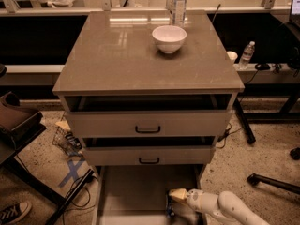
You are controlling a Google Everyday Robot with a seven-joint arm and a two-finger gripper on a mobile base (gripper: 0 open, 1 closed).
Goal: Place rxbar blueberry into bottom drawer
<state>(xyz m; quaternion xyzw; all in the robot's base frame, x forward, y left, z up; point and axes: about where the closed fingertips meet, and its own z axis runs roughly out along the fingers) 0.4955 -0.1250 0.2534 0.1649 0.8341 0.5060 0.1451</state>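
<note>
The bottom drawer (133,191) is pulled out at the foot of the cabinet, and its flat pale floor shows. My gripper (177,195) reaches in from the lower right on a white arm and sits low over the drawer's right side. A small dark blue piece, the rxbar blueberry (169,207), shows just below and left of the gripper tip inside the drawer. I cannot tell whether the bar is held or lying on the floor of the drawer.
Two upper drawers with black handles (148,129) stand slightly open above. A white bowl (169,38) and a water bottle (177,4) stand on the cabinet top. A dark chair (16,125) and cables lie at left. A black stand leg (274,183) lies at right.
</note>
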